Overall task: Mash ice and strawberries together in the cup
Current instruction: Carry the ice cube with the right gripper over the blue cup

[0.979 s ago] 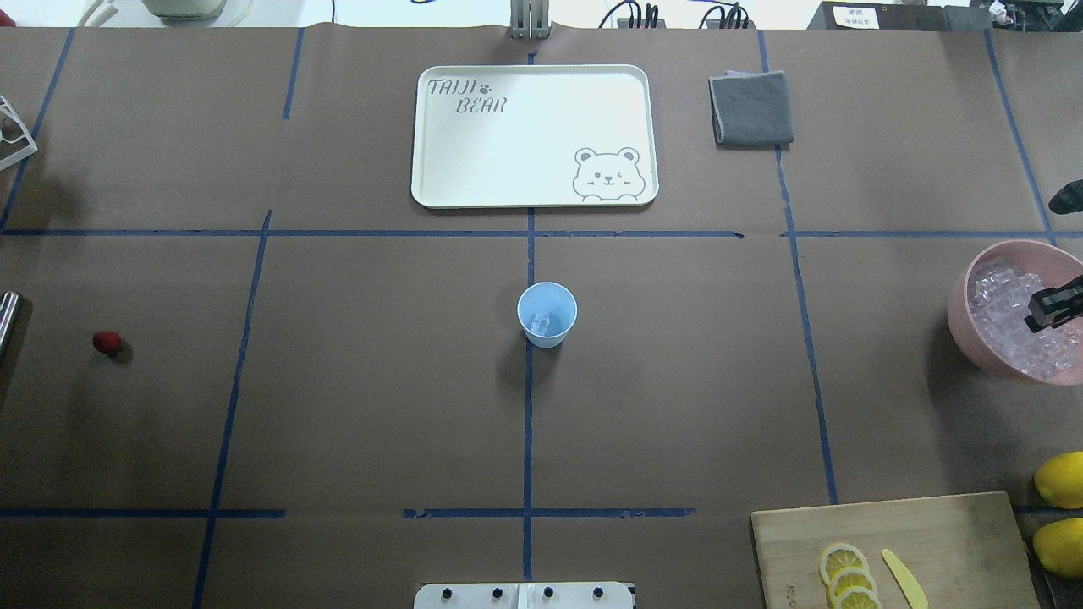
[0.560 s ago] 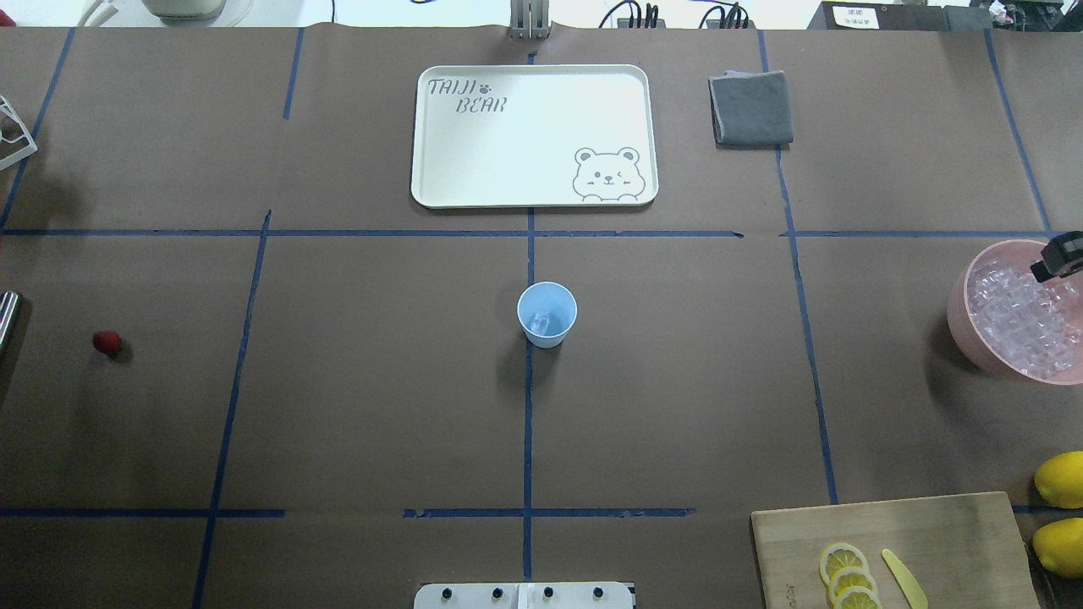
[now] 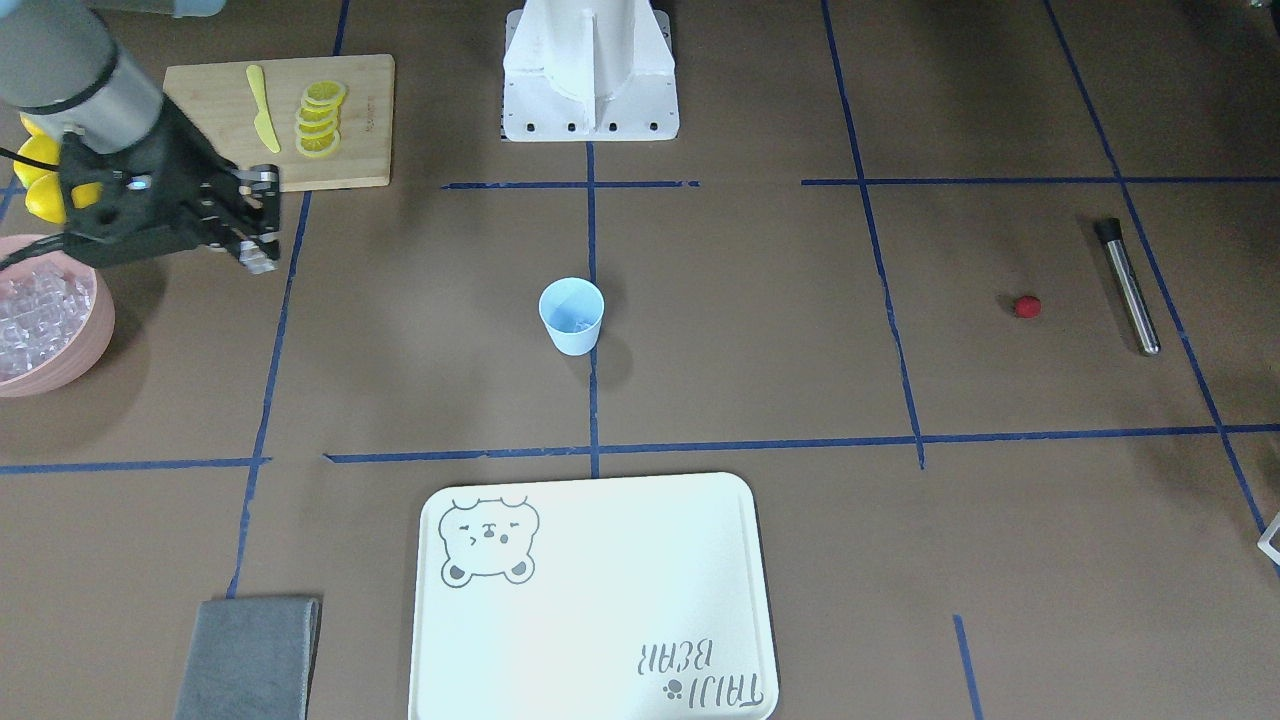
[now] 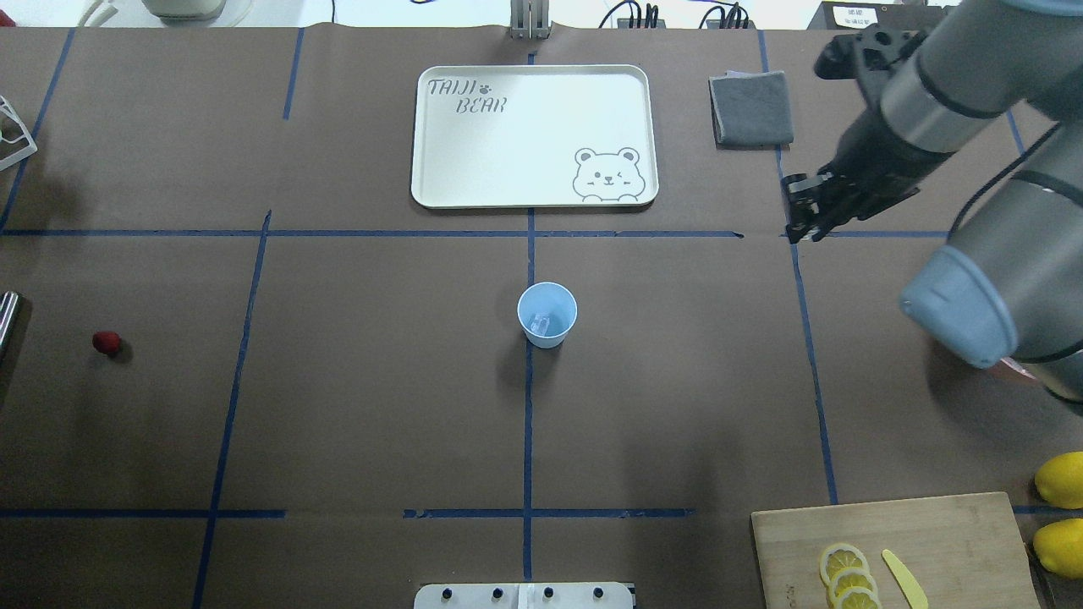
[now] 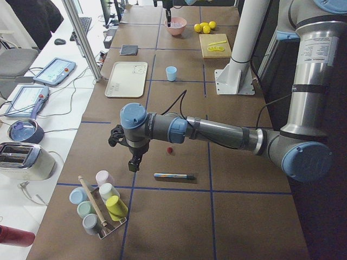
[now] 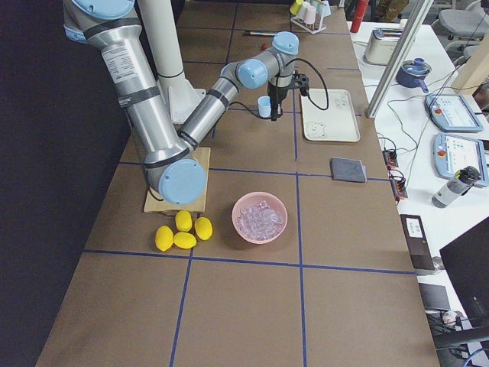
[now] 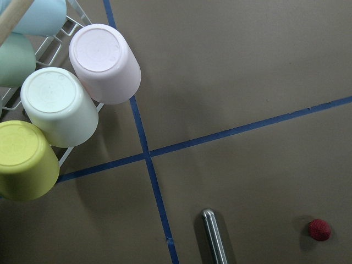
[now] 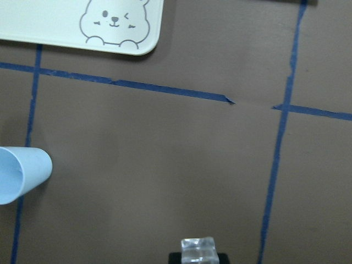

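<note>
The light-blue cup (image 4: pixel 546 313) stands upright at the table's middle with a clear ice cube (image 4: pixel 540 322) inside. My right gripper (image 4: pixel 801 227) hangs to the cup's right and farther back, over a blue tape line. It is shut on one ice cube (image 8: pixel 198 250), seen between its tips in the right wrist view. More ice (image 3: pixel 28 305) fills the pink bowl (image 3: pixel 85 345). The strawberry (image 4: pixel 107 342) lies on the table far left, beside a metal rod (image 3: pixel 1128 285). My left gripper (image 5: pixel 134 162) shows only in the exterior left view, beyond the strawberry (image 5: pixel 169 150); I cannot tell its state.
A white bear tray (image 4: pixel 533 135) and a folded grey cloth (image 4: pixel 751 108) lie at the back. A wooden board (image 4: pixel 931 529) with lemon slices and a yellow knife sits front right, next to whole lemons (image 4: pixel 1062 478). A rack of upturned cups (image 7: pixel 82 99) stands at the left end.
My right arm has left the pink bowl and swung left and toward the back, into full overhead view, carrying an ice cube. Cup and strawberry have not moved.
</note>
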